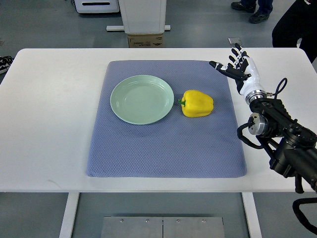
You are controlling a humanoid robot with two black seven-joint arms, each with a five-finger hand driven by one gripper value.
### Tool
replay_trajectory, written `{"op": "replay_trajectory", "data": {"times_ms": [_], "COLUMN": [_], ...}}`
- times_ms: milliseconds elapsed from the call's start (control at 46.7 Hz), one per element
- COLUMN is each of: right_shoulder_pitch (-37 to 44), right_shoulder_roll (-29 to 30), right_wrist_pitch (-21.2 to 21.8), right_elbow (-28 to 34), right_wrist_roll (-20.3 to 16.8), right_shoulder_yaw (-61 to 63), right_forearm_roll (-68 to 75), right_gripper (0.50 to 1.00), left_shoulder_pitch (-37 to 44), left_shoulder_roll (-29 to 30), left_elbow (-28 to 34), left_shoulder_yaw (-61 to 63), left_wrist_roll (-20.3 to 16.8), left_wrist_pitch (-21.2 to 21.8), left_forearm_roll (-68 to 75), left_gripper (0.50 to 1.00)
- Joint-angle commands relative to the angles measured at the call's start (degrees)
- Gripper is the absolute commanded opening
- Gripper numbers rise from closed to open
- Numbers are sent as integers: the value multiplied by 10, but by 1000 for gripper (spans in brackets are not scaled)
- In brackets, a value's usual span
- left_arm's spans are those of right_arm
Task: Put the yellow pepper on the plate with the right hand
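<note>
A yellow pepper (197,103) with a green stem lies on its side on the blue-grey mat (163,148), just right of a pale green plate (142,99). The plate holds nothing. My right hand (237,66) hovers over the mat's far right corner, up and right of the pepper and apart from it. Its fingers are spread and hold nothing. The left arm does not show.
The mat lies on a white table (49,124). A white pedestal and a cardboard box (145,39) stand behind the table's far edge. A person's feet (251,11) and dark clothing show at the top right.
</note>
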Motion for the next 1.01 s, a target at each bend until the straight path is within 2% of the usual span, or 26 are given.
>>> {"op": "replay_trajectory", "data": {"times_ms": [0, 986], "right_shoulder_pitch": [0, -1], "right_shoulder_roll": [0, 1], "right_wrist_pitch": [0, 0], "right_elbow": [0, -1], "right_wrist_roll": [0, 1], "right_shoulder_yaw": [0, -13], "right_forearm_roll": [0, 0], "right_gripper": [998, 998], "left_shoulder_pitch": [1, 2], "left_shoulder_roll": [0, 0], "left_elbow": [0, 1], "left_shoulder_yaw": [0, 0], "left_wrist_roll": [0, 0], "left_wrist_pitch": [0, 1], "left_forearm_roll": [0, 0], "left_gripper": [1000, 1000]}}
